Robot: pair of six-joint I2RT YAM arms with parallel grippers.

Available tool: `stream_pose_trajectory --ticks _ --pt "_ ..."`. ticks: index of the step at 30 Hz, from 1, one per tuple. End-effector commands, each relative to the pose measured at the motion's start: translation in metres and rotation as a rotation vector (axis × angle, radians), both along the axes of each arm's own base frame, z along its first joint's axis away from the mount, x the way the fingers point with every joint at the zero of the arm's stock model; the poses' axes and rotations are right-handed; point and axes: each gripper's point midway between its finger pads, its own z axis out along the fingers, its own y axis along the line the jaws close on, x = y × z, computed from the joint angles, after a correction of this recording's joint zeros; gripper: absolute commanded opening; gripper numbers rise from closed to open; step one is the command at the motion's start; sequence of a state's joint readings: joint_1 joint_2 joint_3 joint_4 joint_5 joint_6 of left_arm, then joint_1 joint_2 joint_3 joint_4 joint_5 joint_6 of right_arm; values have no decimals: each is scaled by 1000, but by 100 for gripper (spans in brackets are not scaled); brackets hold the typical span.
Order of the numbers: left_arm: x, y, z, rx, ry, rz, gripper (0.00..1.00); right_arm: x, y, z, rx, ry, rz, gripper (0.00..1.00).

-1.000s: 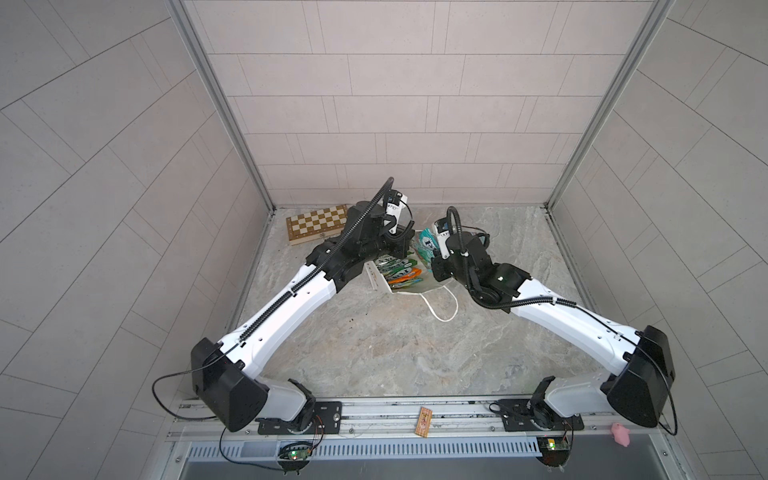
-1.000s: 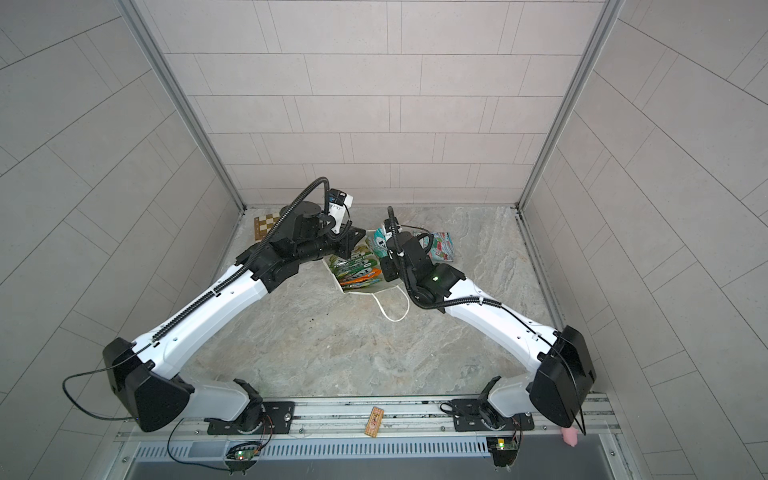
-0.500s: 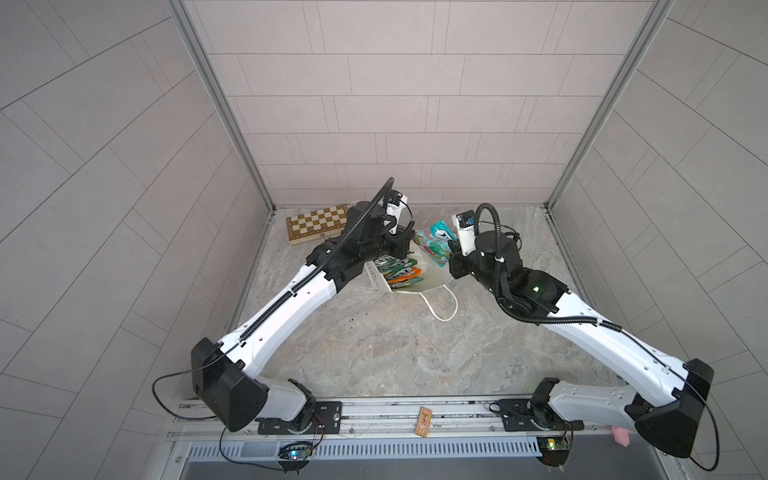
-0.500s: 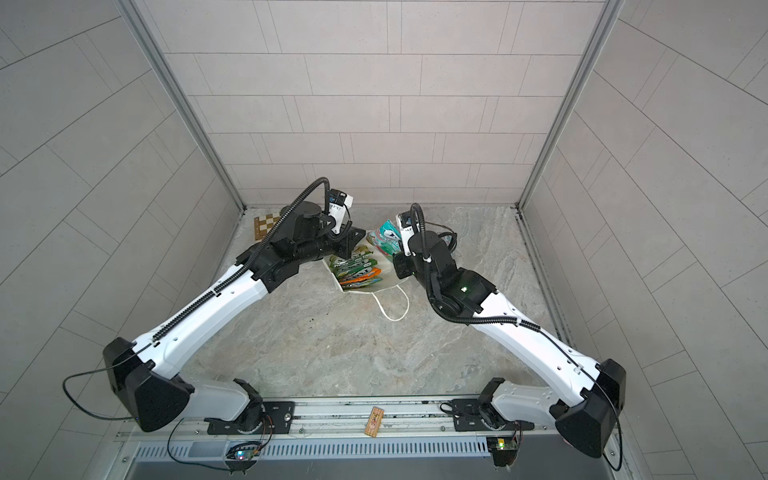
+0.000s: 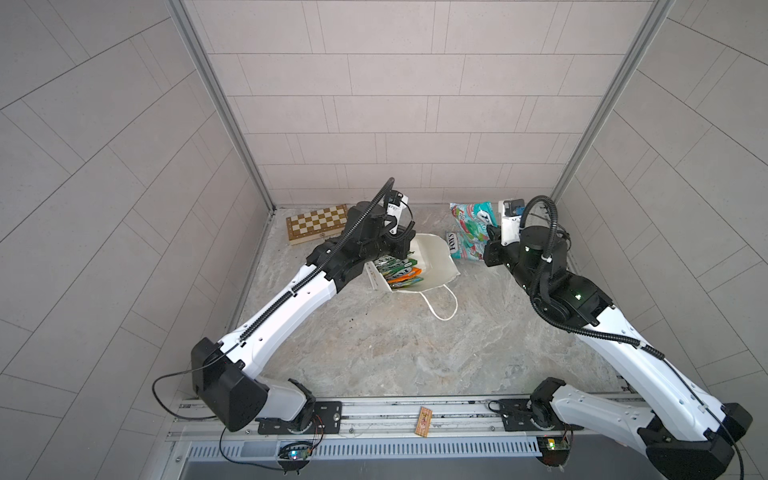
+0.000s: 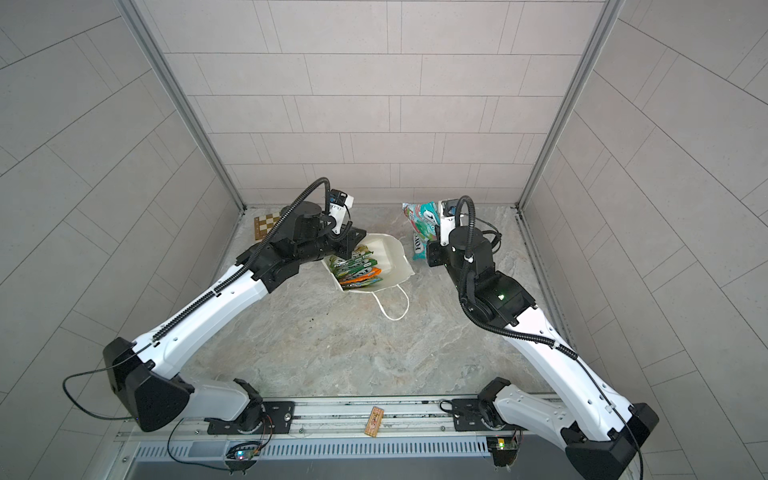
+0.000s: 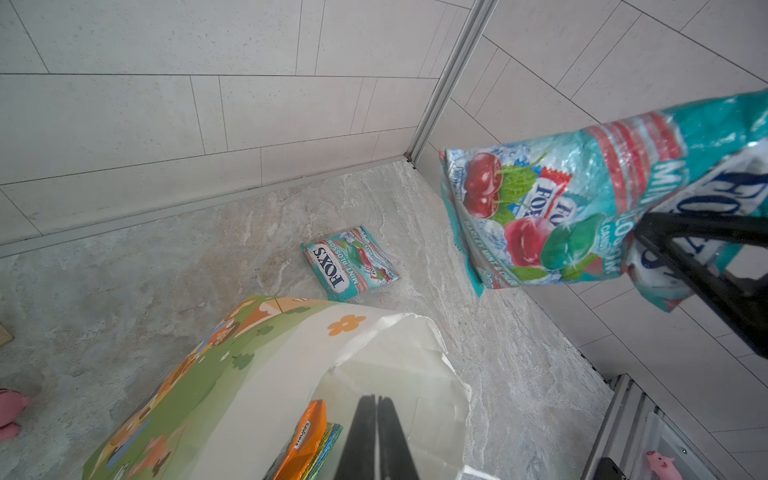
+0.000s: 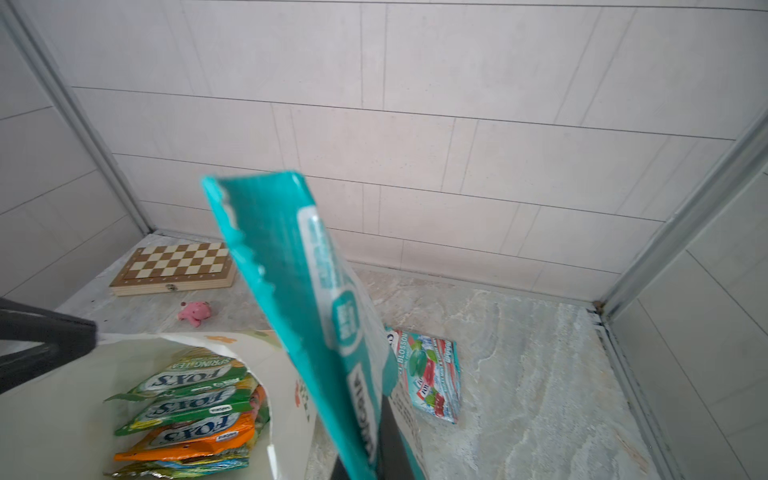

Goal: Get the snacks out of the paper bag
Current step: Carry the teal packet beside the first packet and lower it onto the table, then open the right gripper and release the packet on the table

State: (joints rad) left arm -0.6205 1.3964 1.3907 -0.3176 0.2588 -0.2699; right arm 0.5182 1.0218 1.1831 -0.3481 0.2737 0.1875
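A teal packet [image 7: 561, 216] is grasped aloft by the right gripper [image 7: 652, 232]. The left gripper [image 7: 376, 415] is clenched over the paper bag [image 7: 266, 374]. Next, lowering and release are called for, probably beside the lying packet [image 7: 351, 262] below the right gripper.

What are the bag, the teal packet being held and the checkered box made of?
Paper bag: matte white paper, creased at the rim. Held teal packet: probably glossy plastic film; it glints and crinkles. Chessboard box: looks like light wood, with a metal clasp.
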Motion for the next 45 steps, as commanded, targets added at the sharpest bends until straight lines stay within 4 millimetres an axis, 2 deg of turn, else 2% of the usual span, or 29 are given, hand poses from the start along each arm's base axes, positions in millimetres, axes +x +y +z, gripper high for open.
stream_pose_trajectory --ticks 1,9,14,18,28,34,40,45 --pt "-5 -1 18 -33 -51 -17 0 3 -29 6 17 -14 -78 0" --pt "-5 -2 19 -36 -52 -22 0 39 -85 -61 36 168 -186 0" --pt "-5 -2 19 -35 -52 -22 0 64 -106 -107 34 290 -211 0" --pt "-5 -2 18 -33 -52 -21 0 82 -117 -136 50 353 -208 0" --pt "-5 -4 16 -31 -47 -25 0 128 -132 -171 50 435 -163 0" --pt "-5 -5 14 -33 -39 -32 0 154 -141 -198 115 499 -140 0" --pt "-5 -5 16 -35 -41 -31 0 170 -150 -230 139 589 -127 0" --pt "-5 -4 17 -38 -41 -30 0 172 -160 -251 130 668 -152 0"
